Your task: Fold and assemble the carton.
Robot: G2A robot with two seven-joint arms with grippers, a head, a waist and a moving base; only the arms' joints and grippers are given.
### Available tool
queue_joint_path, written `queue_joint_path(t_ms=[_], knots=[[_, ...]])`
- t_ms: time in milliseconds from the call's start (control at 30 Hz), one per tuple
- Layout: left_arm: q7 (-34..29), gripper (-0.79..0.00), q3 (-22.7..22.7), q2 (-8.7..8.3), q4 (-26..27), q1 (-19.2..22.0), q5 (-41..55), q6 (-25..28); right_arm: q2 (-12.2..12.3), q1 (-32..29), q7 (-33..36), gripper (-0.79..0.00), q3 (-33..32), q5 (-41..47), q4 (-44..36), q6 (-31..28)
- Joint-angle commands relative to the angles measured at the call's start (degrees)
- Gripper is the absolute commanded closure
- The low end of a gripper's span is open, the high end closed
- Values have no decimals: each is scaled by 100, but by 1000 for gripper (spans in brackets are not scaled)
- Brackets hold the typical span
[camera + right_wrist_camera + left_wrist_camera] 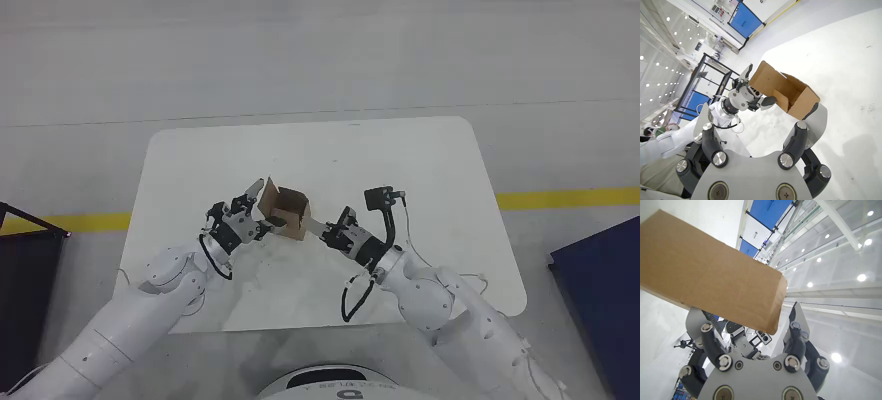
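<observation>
Top view: small brown cardboard carton (287,210) sits mid white surface (420,170), left hand (250,208) and right hand (326,232) flanking it, both wide open, empty; looks light, crushable, so pinch flap edges.

Brown carton (288,210) is sitting open near the middle of the white surface (420,170). Left claw (257,208) is hovering at the carton's left side, fingers spread about a raised flap. Right claw (326,229) is touching the carton's near right corner. A yellow floor line (565,198) is showing at both ends of the surface.
</observation>
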State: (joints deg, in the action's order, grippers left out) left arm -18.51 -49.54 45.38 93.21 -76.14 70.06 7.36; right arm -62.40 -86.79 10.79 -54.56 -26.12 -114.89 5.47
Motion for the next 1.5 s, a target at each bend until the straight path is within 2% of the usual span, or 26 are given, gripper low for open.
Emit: queue_joint_path(t_ms=[0,267,300,367,567,667,800,967,1233,1367,1467], knots=[[-34,-785,-111,0,32,-86,-24,50,-1,-22,-83,-785,-58,-137,-82,143],[-477,-785,-752,-57,92,-675,170,559,-1,-22,-83,-785,-58,-137,-82,143],[-536,-785,-843,-69,105,-755,167,590,7,0,-28,-785,-41,-394,10,197],[-835,-785,-1022,-76,184,-930,423,729,-3,154,229,-785,291,-1491,206,436],[-1515,-785,-1495,-93,293,-1251,832,699,-307,1210,532,-785,1380,-2828,1045,315],[-1678,-785,-1732,-98,269,-1421,928,734,-485,1589,469,-785,1715,-2872,1221,192],[-1664,-785,-2063,-118,236,-1779,933,764,-699,2004,415,-785,2036,-3566,1667,746],[-1546,-785,-2276,-110,239,-2070,778,680,-936,2226,228,-773,2162,-3371,2160,988],[-1557,-785,-2193,17,144,-1976,733,536,-1152,2410,466,-776,2292,-3677,2660,1213],[-1437,-785,-2034,109,41,-1656,649,329,-1240,2432,620,-785,2349,-3848,2765,1299],[-1206,-785,-1811,202,-50,-1297,565,80,-1295,2415,651,-754,2332,-3892,2807,1368]])
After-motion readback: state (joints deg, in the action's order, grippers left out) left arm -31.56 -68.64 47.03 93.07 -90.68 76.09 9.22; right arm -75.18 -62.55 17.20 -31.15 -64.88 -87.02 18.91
